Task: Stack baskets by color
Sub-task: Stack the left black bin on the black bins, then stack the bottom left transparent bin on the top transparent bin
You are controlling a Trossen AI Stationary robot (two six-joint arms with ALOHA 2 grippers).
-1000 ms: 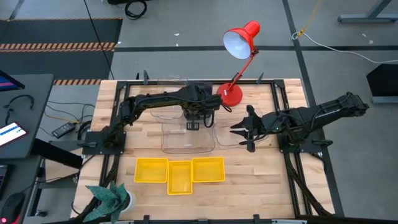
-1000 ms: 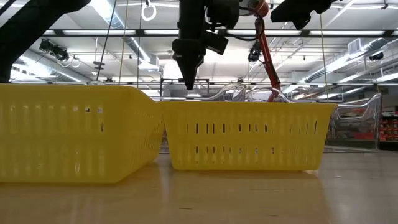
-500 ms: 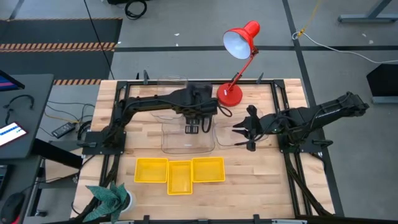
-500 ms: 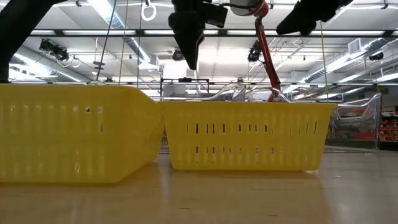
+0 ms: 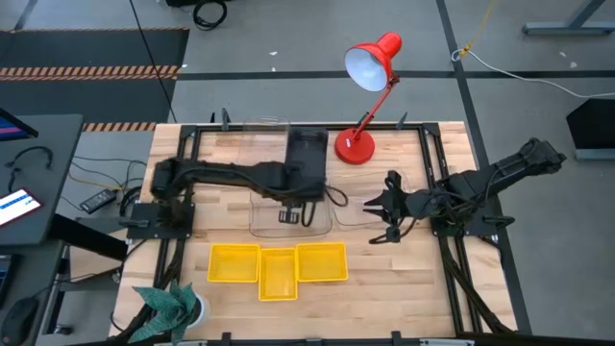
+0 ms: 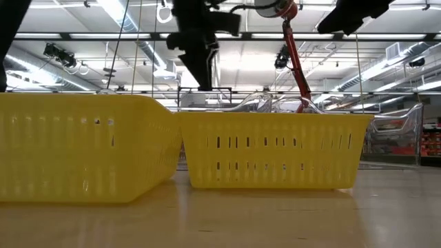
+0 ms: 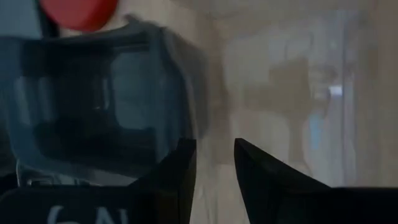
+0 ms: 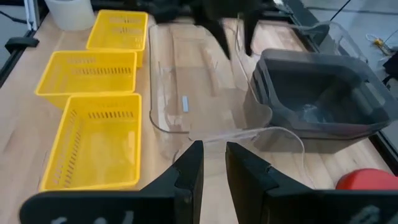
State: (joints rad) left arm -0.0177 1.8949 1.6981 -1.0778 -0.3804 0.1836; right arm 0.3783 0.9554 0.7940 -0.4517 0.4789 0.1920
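A dark grey basket (image 5: 307,152) (image 8: 317,93) stands on the table at the far middle. A large clear basket (image 5: 269,219) (image 8: 193,93) lies in front of it. Another clear basket (image 5: 351,213) is to its right and a third (image 5: 261,130) sits at the far edge. Three yellow baskets (image 5: 233,262) (image 5: 278,273) (image 5: 322,261) stand in a row near the front edge. My left gripper (image 5: 295,215) (image 7: 214,165) hangs open above the large clear basket, pointing steeply down. My right gripper (image 5: 377,219) (image 8: 211,155) is open above the right clear basket's rim, with nothing between its fingers.
A red desk lamp (image 5: 370,62) leans over the far edge, with its round base (image 5: 354,147) just right of the grey basket. A teal plant in a white pot (image 5: 171,306) stands at the near left corner. Bare wood lies right of the yellow baskets.
My left gripper has drawn back from beside the grey basket toward the table's near edge, and the arm now covers only the near part of that basket. It now hangs over the large clear basket. My right gripper has drifted a little toward the near edge. The baskets have stayed put.
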